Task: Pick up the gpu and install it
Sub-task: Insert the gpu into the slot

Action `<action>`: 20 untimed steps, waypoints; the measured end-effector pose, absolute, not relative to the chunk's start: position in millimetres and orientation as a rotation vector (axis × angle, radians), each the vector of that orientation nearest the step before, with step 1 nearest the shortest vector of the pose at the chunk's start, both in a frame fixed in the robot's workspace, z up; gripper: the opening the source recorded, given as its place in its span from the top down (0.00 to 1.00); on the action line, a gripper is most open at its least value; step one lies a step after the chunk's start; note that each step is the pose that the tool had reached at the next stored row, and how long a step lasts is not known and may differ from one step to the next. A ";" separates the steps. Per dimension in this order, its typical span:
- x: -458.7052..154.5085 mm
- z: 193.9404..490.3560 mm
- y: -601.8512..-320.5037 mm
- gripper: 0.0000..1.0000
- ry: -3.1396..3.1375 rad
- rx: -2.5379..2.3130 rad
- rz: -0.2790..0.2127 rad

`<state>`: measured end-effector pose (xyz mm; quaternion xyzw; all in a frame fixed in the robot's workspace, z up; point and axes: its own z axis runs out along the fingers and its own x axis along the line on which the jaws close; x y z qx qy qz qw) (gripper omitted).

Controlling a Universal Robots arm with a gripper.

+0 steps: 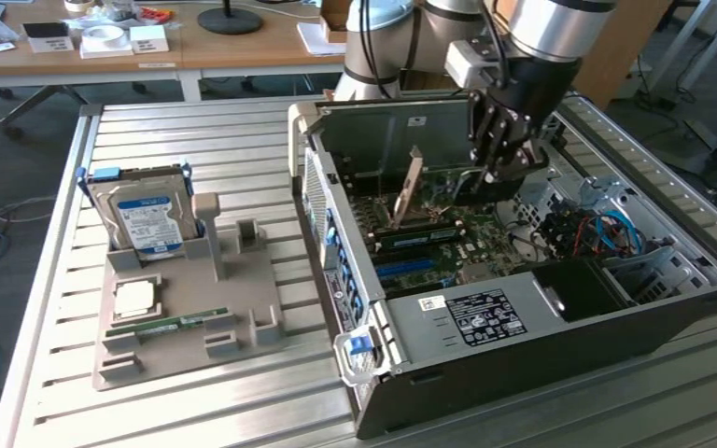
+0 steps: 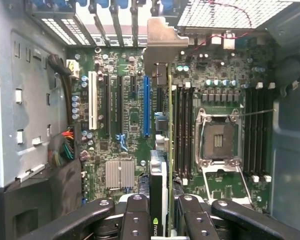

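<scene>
**Gripper down in the case, gpu clamped edge-on**

Black fingers sit closest to the wrist camera, one on each side of the gpu and pressed in on it. It is a narrow grip with the card held, and I can make out no gap between finger and card. The card runs edge-on away from the fingers across the motherboard. Its metal bracket is at the far end, by the rear slot openings.

Exterior view: the gripper reaches well down inside the open computer case, which lies on its side on the slatted table. The gpu shows as a thin tan blade, upright and leaning slightly, on the exterior view's left of the gripper.

Placement: the card stands just beside the long blue slot, between it and the memory modules already in the board. The processor socket lies beyond those. The card itself hides its lower edge, so I cannot tell whether that edge sits in a connector.

Well apart on the exterior view's left is a grey fixture. It carries a hard drive standing upright, with a processor chip and a small green memory stick lying flat. Nothing is near them.

Progress, my reading — pick-up is done, since the card is in the grip and inside the case. The install is in hand and looks late, with the card upright and lined up along the slots. Not shown as done: the card seated home and the grip let go.
</scene>
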<state>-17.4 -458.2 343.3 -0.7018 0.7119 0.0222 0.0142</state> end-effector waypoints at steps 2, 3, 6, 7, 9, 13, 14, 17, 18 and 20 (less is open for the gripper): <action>-18.1 340.7 -459.1 0.73 2.214 -2.185 0.071; -18.7 339.2 -459.2 0.73 2.213 -2.185 0.073; -20.4 335.0 -459.4 0.73 2.209 -2.183 0.076; -21.0 333.4 -459.4 0.73 2.208 -2.183 0.077; -22.0 330.0 -459.5 0.73 2.207 -2.183 0.077; -23.7 323.3 -459.7 0.73 2.204 -2.184 0.078; -24.2 321.6 -459.7 0.73 2.203 -2.184 0.078; -25.8 316.8 -459.8 0.73 2.200 -2.186 0.078; -26.3 315.4 -459.8 0.73 2.199 -2.187 0.078; -27.4 312.3 -459.8 0.73 2.198 -2.188 0.078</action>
